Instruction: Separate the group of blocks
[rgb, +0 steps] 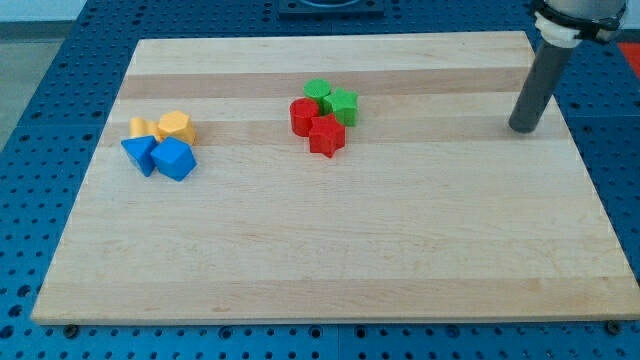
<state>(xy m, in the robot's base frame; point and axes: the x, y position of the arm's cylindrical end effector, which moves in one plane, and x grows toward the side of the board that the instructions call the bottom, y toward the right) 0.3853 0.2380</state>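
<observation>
pale wooden board (330, 250) on blue pegboard. near centre, toward 12 o'clock: tight cluster, green star (343, 104), second green block (318, 91), red star (326, 135), red rounded block (303, 116), all touching. at 9 o'clock: two orange blocks (175, 127) against two blue blocks (174, 159). my tip (522, 129) at 2 o'clock, well apart, touching nothing, no jaws to open or close.

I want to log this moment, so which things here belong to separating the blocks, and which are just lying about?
Job: my tip, red blocks, green blocks, yellow blocks, blue blocks.
Just there: wooden board, blue perforated table.
</observation>
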